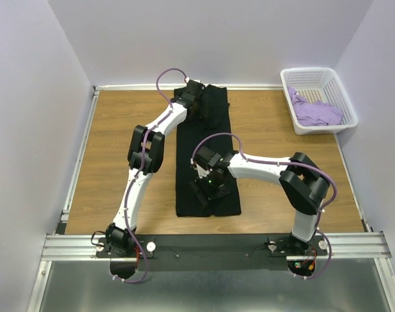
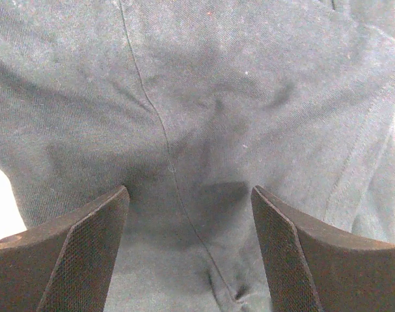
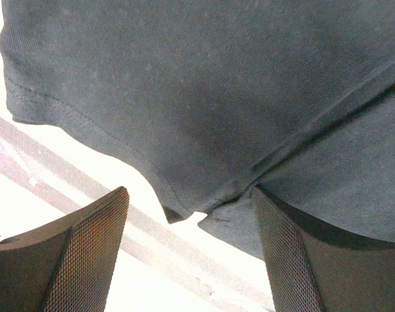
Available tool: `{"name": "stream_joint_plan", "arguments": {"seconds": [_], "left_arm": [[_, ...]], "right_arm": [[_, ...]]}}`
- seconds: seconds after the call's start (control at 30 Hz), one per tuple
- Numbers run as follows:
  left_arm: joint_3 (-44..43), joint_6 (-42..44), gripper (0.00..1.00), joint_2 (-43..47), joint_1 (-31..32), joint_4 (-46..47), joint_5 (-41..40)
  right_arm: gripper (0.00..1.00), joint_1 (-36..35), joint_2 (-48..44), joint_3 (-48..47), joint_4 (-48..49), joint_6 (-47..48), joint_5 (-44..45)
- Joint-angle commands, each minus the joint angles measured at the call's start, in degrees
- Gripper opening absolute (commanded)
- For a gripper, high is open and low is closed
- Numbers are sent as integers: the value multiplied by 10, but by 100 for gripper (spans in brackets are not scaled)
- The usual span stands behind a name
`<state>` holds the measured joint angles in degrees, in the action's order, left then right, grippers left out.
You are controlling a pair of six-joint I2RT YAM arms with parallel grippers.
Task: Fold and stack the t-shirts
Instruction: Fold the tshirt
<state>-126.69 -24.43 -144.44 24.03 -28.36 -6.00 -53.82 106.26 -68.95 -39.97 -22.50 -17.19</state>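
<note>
The black shirt (image 1: 186,172) lies as a long strip running away from the robot, with the left gripper (image 2: 190,195) spread apart over its far end and the right gripper (image 3: 190,195) spread apart over its near end.

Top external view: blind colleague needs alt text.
A black t-shirt lies as a long strip on the table, open left gripper over its far end, open right gripper near its front. A lavender t-shirt lies in the basket.

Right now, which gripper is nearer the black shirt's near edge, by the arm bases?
Right. The right gripper sits over the black t-shirt close to that near edge; the left gripper is at the shirt's far end. Both pairs of jaws stand open.
</note>
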Motion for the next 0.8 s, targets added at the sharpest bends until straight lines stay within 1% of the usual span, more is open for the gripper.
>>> {"name": "stream_joint_plan", "arguments": {"seconds": [0.0, 0.03, 0.1, 0.13, 0.2, 0.23, 0.3, 0.33, 0.37, 0.4, 0.43, 0.47, 0.5, 0.53, 0.6, 0.63, 0.67, 0.7, 0.73, 0.77], "left_arm": [[6, 8, 84, 34, -8, 33, 31], [21, 5, 84, 78, -10, 55, 28], [45, 1, 84, 122, -10, 68, 12], [63, -6, 84, 163, -11, 65, -17], [78, -7, 84, 202, -11, 52, -48], [95, -12, 84, 240, -11, 28, -85], [122, -19, 84, 281, -11, 2, -117], [165, -24, 84, 302, -11, -9, -127], [194, -34, 84, 351, -10, -24, -137], [262, -39, 84, 377, -10, -27, -138], [299, -45, 84, 404, -9, -28, -136], [374, -61, 84, 457, -8, -34, -133], [375, -65, 84, 483, -8, -33, -126], [446, -70, 84, 532, -4, -34, -114], [513, -80, 82, 576, 1, -35, -94], [575, -82, 82, 597, 11, -41, -76], [604, -90, 82, 635, 15, -48, -71], [657, -104, 81, 653, 21, -55, -64], [684, -109, 80, 692, 34, -58, -37], [708, -117, 78, 710, 43, -61, -25]], "right_arm": [[84, -6, -5, -21, 20, -3, 51], [84, -5, -13, -24, 18, -7, 57], [85, -5, -29, -29, 17, -16, 71], [85, -2, -44, -29, 14, -18, 87], [85, 5, -61, -23, 11, -30, 106], [85, 17, -82, -17, 10, -34, 124], [84, 35, -103, 7, 9, -46, 138], [84, 44, -112, 18, 9, -57, 149], [83, 60, -129, 27, 9, -60, 151], [82, 66, -135, 46, 11, -62, 155], [81, 76, -140, 55, 10, -62, 160], [78, 79, -146, 68, 11, -62, 165], [77, 81, -146, 72, 11, -61, 165], [75, 84, -146, 77, 12, -59, 167], [71, 86, -142, 80, 12, -58, 167], [69, 86, -141, 85, 14, -58, 164], [66, 87, -141, 86, 18, -56, 166], [56, 88, -140, 87, 19, -55, 165], [52, 90, -140, 88, 19, -56, 167], [50, 91, -141, 90, 19, -57, 166]]}}
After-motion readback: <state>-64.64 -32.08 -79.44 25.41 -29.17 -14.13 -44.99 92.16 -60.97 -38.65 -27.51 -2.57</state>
